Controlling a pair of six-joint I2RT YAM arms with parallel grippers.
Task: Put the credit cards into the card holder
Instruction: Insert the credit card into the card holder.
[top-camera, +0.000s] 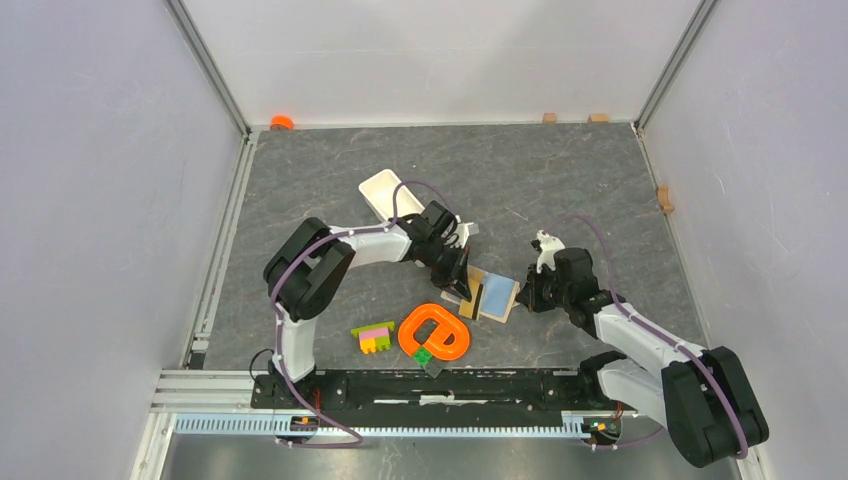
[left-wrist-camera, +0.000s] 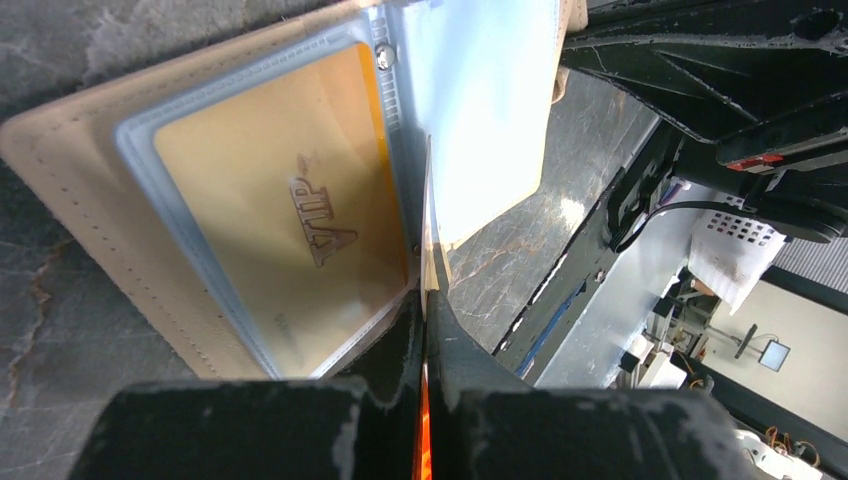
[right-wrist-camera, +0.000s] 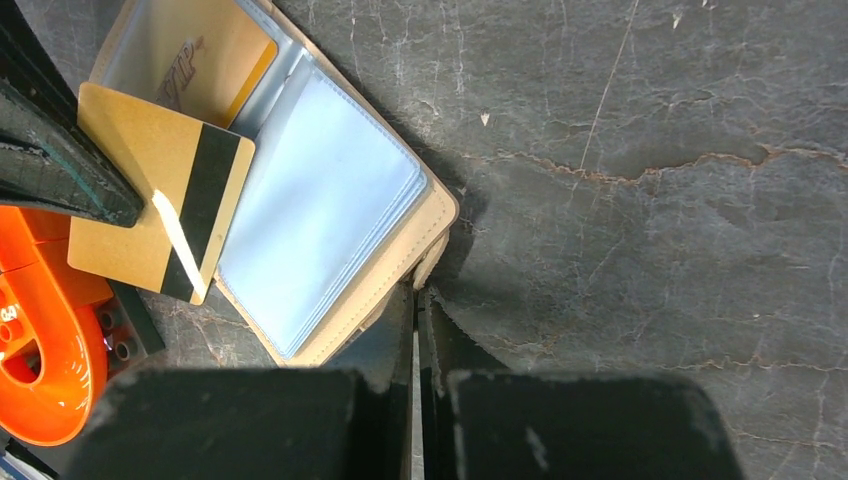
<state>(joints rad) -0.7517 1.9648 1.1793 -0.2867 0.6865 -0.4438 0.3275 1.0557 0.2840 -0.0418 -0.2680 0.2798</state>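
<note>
Nearest the bases sit one orange ring (top-camera: 435, 333) and one brick cluster (top-camera: 373, 337). Just beyond, the single card holder (right-wrist-camera: 350, 200) lies open on the surface (top-camera: 560, 180). Two gold credit cards show. The VIP card (left-wrist-camera: 280, 200) is already sleeved. The striped card (right-wrist-camera: 150, 190), at the holder's 9 o'clock from above, is clamped in the left end effector (left-wrist-camera: 425, 300) and not yet inserted. The right end effector (right-wrist-camera: 415, 300), fingers together, rests at the holder's 3 o'clock edge. I judge it roughly half done. One white tray (top-camera: 385, 192) lies farthest, toward 11 o'clock.
</note>
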